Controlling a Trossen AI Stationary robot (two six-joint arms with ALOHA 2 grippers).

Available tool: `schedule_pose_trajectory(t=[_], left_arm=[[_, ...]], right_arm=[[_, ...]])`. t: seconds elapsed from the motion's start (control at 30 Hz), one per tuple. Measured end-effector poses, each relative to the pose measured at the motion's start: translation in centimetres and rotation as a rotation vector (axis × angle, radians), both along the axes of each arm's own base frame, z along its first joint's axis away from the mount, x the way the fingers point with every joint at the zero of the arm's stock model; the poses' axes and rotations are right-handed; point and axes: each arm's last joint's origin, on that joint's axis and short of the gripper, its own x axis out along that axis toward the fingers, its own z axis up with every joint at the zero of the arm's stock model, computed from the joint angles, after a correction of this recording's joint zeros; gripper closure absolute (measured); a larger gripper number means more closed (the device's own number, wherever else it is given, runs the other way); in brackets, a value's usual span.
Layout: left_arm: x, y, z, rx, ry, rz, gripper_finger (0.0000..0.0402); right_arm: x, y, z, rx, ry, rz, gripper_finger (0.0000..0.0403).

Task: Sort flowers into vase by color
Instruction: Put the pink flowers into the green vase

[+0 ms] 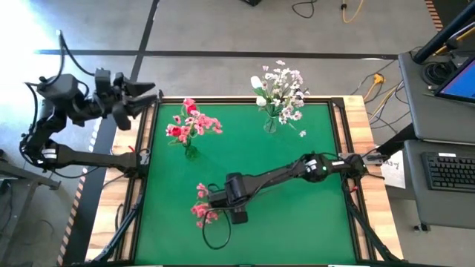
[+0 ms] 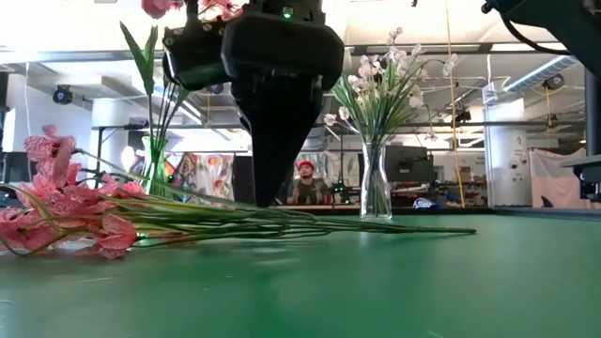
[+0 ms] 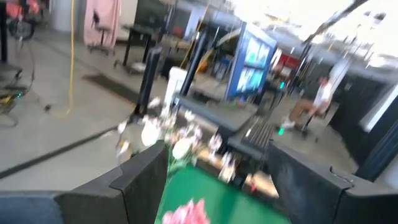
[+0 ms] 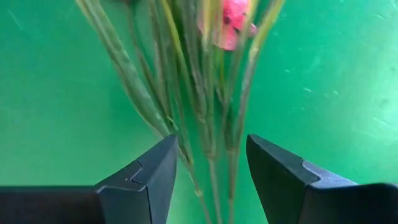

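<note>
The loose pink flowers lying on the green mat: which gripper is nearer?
Right. The right gripper is down over the stems of the loose pink flowers, fingers straddling them. The left gripper is raised off the table's far left corner.

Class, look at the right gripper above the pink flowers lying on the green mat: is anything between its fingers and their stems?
Nothing visible. The right gripper hangs directly over the green stems of the lying pink flowers, its fingers straddling them with only bare green mat around.

Overhead straight down, table-level across, both share pink flowers point(image 1: 202, 205), wrists forward
</note>
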Motion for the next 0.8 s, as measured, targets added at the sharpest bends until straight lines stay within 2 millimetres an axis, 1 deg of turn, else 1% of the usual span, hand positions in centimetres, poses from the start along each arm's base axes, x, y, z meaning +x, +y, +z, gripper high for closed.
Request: schedule_pose_trajectory(t=[0.1, 0.17, 0.4, 0.47, 0.53, 0.6, 0.67, 0.8], left_arm=[[0.0, 0.0, 0.5, 0.003, -0.058, -0.003, 0.0142], [0.0, 0.0, 0.7, 0.005, -0.071, -0.007, 0.0142], [0.1, 0.0, 0.5, 0.006, -0.053, -0.007, 0.0142], [0.2, 0.0, 0.4, 0.005, -0.038, -0.007, 0.0142], [0.3, 0.0, 0.3, 0.012, -0.026, -0.008, 0.0142], [0.5, 0.1, 0.3, 0.022, -0.017, -0.008, 0.0142], [0.6, 0.1, 0.3, 0.026, -0.012, -0.008, 0.0142], [1.0, 0.2, 0.2, 0.031, 0.003, -0.009, 0.0142]], right_arm=[[0.1, 0.4, -0.6, 0.007, -0.013, -0.013, 0.0217], [-0.1, 0.4, -1.2, 0.002, 0.009, -0.021, 0.0210], [-0.2, 0.3, -3.3, -0.009, 0.009, -0.016, 0.0150], [-0.2, 0.3, -3.6, -0.009, 0.003, -0.011, 0.0141], [-0.3, 0.3, -3.9, -0.008, 0.000, -0.012, 0.0140], [-0.2, 0.3, -3.9, -0.006, -0.001, -0.013, 0.0150], [-0.2, 0.3, -4.0, -0.001, -0.003, -0.012, 0.0173], [-0.1, 0.6, -4.0, 0.009, -0.016, -0.007, 0.0240]])
